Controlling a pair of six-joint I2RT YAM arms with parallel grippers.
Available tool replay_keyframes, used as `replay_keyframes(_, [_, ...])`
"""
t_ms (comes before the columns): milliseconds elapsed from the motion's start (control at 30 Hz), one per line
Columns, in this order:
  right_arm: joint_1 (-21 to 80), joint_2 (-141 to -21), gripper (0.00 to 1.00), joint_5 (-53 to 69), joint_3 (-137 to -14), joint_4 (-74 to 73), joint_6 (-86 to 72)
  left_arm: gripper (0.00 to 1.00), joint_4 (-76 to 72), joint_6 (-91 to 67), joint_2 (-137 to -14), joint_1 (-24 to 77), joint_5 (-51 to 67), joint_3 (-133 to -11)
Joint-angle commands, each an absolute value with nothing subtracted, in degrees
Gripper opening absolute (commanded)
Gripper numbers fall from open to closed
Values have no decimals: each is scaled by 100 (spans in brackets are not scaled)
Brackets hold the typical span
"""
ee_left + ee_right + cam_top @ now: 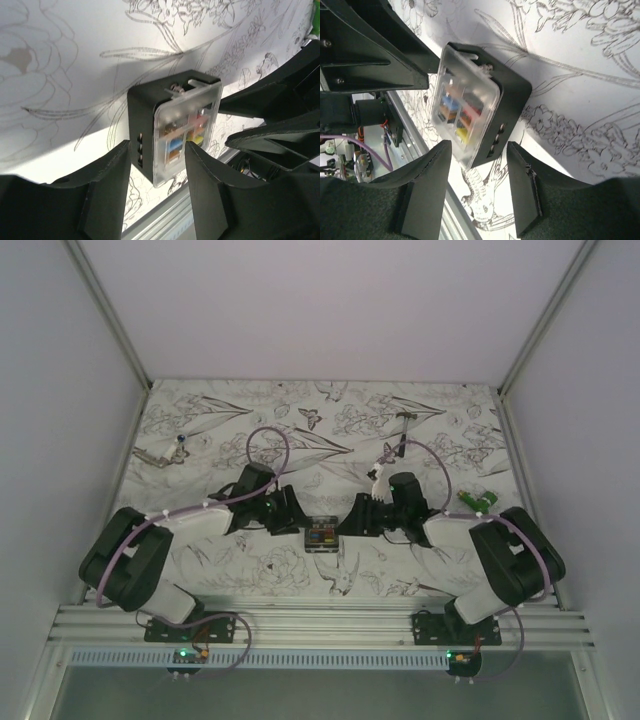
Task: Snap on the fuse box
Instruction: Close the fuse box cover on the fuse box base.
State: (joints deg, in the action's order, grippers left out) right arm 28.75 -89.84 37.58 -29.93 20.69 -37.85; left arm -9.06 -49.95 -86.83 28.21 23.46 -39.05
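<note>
The fuse box [322,534] is a small black box with a clear cover over blue, yellow and red-orange fuses. It sits mid-table between my two grippers. In the left wrist view its near end [170,135] fills the gap between my left gripper [157,150] fingers; the fingers are still open and not yet closed on it. In the right wrist view the box [480,110] has its near corner between the spread fingers of my right gripper [479,150], with gaps on both sides. The left gripper [298,522] and right gripper [346,524] face each other.
A green object [478,500] lies at the right near the right arm. A small tool [165,452] lies at the far left and a small dark hammer [400,435] at the back. The metal rail [320,620] runs along the table's near edge.
</note>
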Motion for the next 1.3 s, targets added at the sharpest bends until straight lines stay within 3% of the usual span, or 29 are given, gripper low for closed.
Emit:
replay_keyframes(0, [2961,-8615,54,3702,-2872,1783,-3627,49,-706,-5073,-8361,2943,2369,-3607])
replay_keyframes(367, [3375,-8875,50,3705,-2830,2066,-3793,36,-678,-5192,-8340,3242,2349,-3384])
replay_keyframes(667, [3410,-9721,34,3822,-2747,2494,-3883,17,-684,-5260,-8827,3269,2329,-3368])
replay_keyframes(833, [3405,-10027,22,3823,-2744,2666,-3947,13,-903,-5445,-9154,3333,2338,-3225])
replay_keyframes(933, [3406,-10007,19,3771,-2750,2584,-3901,12,-1084,-5569,-9336,3340,2362,-3131])
replay_keyframes(1033, [3399,-9670,26,3638,-2788,2339,-3759,23,-1075,-5512,-9076,3340,2209,-3149])
replay_keyframes(1267, [3053,-8277,63,2644,-3362,582,-2896,53,258,-4770,-7814,3087,1459,-3755])
